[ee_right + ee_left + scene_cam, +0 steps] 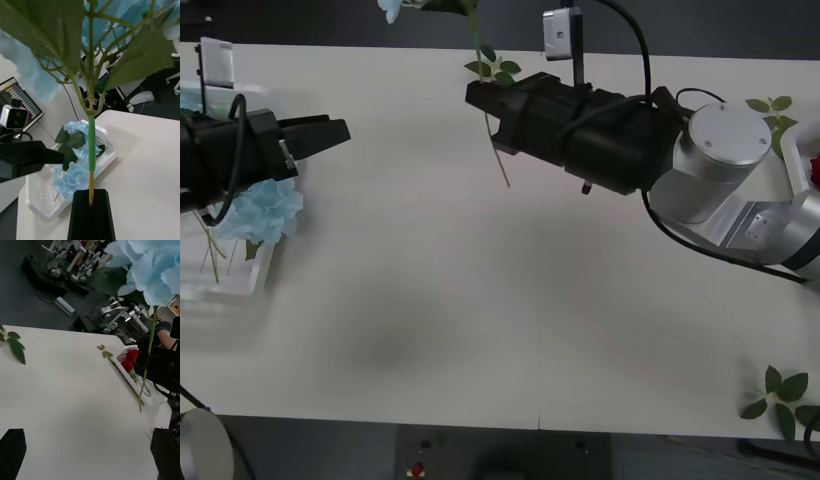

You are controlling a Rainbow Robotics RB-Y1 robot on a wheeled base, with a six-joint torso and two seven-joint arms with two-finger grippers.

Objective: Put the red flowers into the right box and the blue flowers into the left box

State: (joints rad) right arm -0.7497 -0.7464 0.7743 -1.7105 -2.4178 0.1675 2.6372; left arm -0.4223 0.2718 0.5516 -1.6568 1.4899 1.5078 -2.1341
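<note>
Our right end effector [485, 110], top centre, clenches a pale-blue fluffy flower's thin stem [498, 160]; we judge it could slip sideways mid-handover to the released left end effector [330, 135].

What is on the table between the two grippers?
Nothing: in the front view, bare table separates the open left gripper from the right gripper holding a blue flower.

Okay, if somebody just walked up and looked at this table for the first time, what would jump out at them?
Probably the right gripper, black-fingered, at the table's far middle, shut on the thin stem of a pale sky-blue artificial flower held upright. Next, the translucent white ribbed crate at the table's left edge, already holding fluffy blue clusters, with the open left gripper just above it. At the right edge, red rose heads lie in a shallow white tray.
</note>
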